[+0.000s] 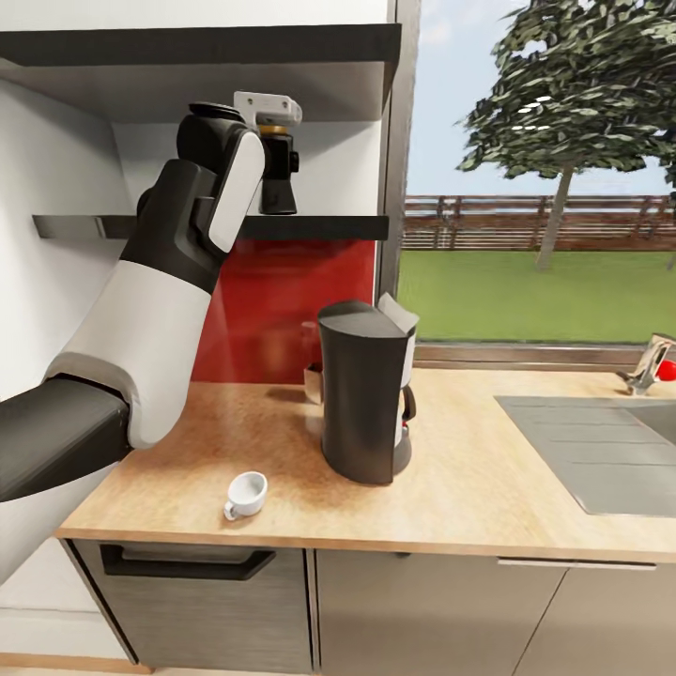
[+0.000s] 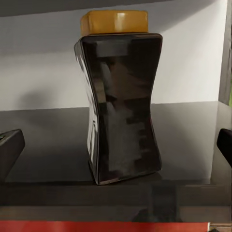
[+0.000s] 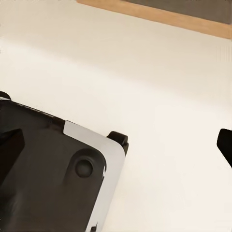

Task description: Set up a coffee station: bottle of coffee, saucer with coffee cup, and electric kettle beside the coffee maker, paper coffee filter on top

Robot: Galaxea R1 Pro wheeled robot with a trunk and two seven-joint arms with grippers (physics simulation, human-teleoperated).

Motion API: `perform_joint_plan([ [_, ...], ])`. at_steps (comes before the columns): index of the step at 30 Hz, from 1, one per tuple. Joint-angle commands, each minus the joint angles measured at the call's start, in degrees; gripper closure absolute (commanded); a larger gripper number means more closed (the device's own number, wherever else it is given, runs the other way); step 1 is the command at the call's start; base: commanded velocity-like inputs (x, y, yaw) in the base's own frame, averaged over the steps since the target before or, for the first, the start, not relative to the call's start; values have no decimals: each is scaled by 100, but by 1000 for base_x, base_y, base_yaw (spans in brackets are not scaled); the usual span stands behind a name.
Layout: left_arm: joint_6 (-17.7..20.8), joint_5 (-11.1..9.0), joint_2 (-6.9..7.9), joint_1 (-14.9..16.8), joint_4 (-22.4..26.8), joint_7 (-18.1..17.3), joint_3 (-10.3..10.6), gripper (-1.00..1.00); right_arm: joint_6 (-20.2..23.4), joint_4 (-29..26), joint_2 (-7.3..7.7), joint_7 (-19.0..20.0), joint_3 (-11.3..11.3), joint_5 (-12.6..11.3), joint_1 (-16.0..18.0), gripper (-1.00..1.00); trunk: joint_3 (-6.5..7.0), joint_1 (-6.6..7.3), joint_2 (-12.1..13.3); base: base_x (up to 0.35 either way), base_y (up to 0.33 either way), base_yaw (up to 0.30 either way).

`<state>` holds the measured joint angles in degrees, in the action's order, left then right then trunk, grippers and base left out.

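The bottle of coffee [image 2: 123,101], dark glass with a yellow lid, stands upright on the dark kitchen shelf [image 1: 329,226]. My left gripper [image 2: 116,147] is raised to the shelf and open, with one fingertip on either side of the bottle and clear of it. On the countertop [image 1: 469,488] stands the black coffee maker [image 1: 364,404], with a white paper filter [image 1: 398,315] on its top. The white coffee cup [image 1: 246,495] rests directly on the wood near the front edge, left of the maker. My right gripper [image 3: 116,145] hangs open over pale floor.
A sink [image 1: 601,451] and faucet [image 1: 648,366] take up the counter's right side. A small pale object [image 1: 312,380] sits behind the coffee maker, partly hidden. An upper shelf [image 1: 207,47] is close above the bottle. My left arm [image 1: 178,310] crosses the counter's left end.
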<state>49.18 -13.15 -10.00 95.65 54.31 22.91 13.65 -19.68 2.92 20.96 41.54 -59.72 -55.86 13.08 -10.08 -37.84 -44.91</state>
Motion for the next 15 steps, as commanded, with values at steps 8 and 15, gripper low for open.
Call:
perform_joint_plan([
  [8, 13, -56, 0, 7, 9, 50, -7, -100, -41, 15, -48, 4, -395, 986, -6, -100, -9, -2, -7, 32, 0, 0],
  [15, 13, -59, 0, 7, 18, 53, -11, -100, -180, 15, -359, -439, -448, 1631, -69, -100, -9, -2, -7, 3, 0, 0],
])
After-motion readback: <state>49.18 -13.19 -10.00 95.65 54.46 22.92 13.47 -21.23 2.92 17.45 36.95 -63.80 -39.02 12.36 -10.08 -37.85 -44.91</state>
